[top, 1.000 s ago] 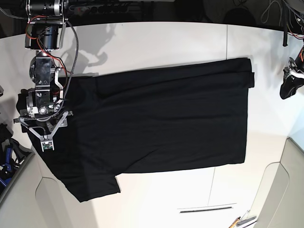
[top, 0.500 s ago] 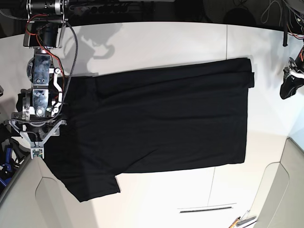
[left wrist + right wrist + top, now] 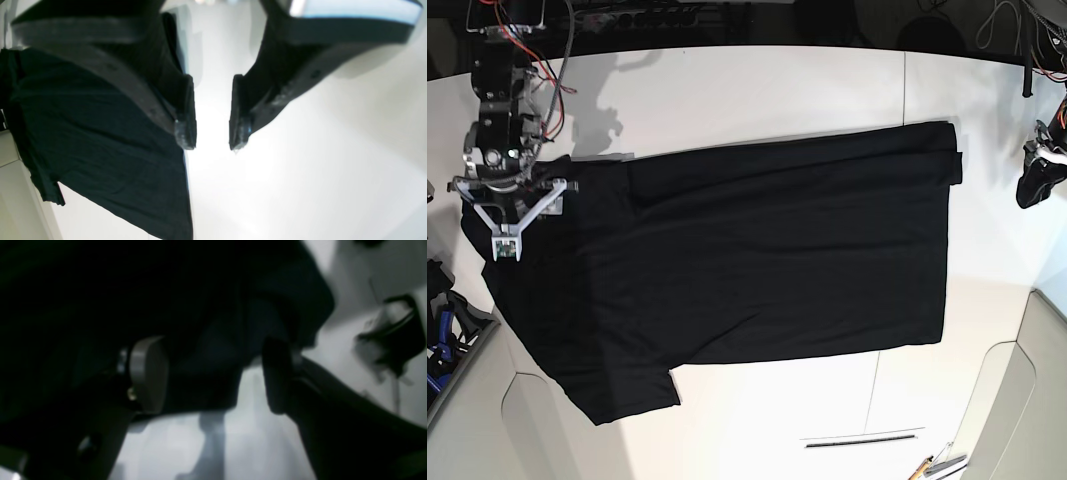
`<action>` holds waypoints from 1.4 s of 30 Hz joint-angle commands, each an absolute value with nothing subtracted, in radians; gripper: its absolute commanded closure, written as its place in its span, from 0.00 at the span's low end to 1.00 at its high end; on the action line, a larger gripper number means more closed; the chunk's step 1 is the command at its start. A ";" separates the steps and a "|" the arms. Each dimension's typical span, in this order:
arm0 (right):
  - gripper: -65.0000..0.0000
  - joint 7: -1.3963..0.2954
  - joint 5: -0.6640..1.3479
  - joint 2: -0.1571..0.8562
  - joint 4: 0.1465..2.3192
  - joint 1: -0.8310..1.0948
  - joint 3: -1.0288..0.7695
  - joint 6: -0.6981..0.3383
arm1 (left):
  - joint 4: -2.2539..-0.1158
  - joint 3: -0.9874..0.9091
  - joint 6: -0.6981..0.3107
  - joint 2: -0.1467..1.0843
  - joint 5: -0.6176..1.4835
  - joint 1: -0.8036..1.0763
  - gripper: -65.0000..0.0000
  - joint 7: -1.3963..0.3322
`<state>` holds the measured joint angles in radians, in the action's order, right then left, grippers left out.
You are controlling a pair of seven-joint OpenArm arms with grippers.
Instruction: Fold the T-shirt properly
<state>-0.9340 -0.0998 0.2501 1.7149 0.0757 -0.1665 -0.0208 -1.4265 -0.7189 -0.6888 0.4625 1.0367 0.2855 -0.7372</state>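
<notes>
1. Right wrist view: my right gripper (image 3: 213,373) stands wide with nothing between the pads, well above a rumpled edge of the T-shirt (image 3: 186,306). Closing on it, I judge, could pinch several layers and drag the cloth crooked.
2. My left gripper (image 3: 211,123) is partly spread and empty, over bare table (image 3: 300,173) just beside the shirt's edge; idle, it could leave the far side unpinned.
3. Plain black, print unseen, the T-shirt (image 3: 777,250) lies spread flat across the table, one end doubled over.
</notes>
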 commanded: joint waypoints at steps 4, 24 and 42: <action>0.33 -0.906 0.140 0.266 1.738 0.102 -0.294 -0.150 | -1.441 -0.726 -0.698 0.485 1.058 0.282 0.69 -0.722; 0.34 -0.988 0.791 0.266 1.737 0.113 -0.772 -0.587 | -1.441 -0.726 -0.698 0.484 1.066 0.282 0.69 -0.722; 0.34 -0.918 0.795 0.266 1.404 0.111 -0.764 -0.580 | -1.441 -0.726 -0.698 0.480 1.074 0.282 0.69 -0.718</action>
